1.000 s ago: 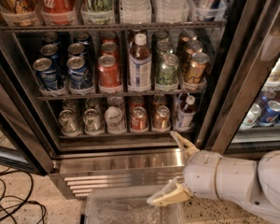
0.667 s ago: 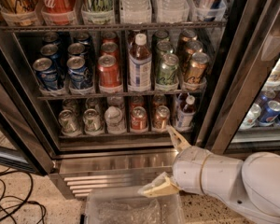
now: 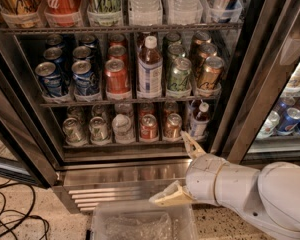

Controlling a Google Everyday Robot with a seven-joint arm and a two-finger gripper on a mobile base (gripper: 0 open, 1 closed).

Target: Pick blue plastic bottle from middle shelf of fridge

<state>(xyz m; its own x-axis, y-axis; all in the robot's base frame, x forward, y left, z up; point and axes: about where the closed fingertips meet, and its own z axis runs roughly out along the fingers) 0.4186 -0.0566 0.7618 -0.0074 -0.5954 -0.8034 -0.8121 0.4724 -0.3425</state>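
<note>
The blue plastic bottle (image 3: 150, 68) stands upright in the middle of the middle shelf (image 3: 125, 102), with a white cap, dark drink and white-and-blue label, between a red can and a green can. The fridge (image 3: 140, 174) is open, with its steel base grille below. My gripper (image 3: 180, 169) is low in front of the grille, below and to the right of the bottle and well apart from it. Its two pale fingers (image 3: 191, 145) are spread wide and hold nothing.
Blue, red, green and gold cans (image 3: 85, 76) fill the middle shelf. A lower rack holds silver-topped cans and a small dark bottle (image 3: 200, 119). Water bottles (image 3: 160, 1) stand on the top rack. A clear plastic bin (image 3: 140, 224) sits on the floor. Cables (image 3: 15, 219) lie at left.
My gripper and arm have drifted a little to the left in front of the grille. The fingers stay spread. The bottle has not moved.
</note>
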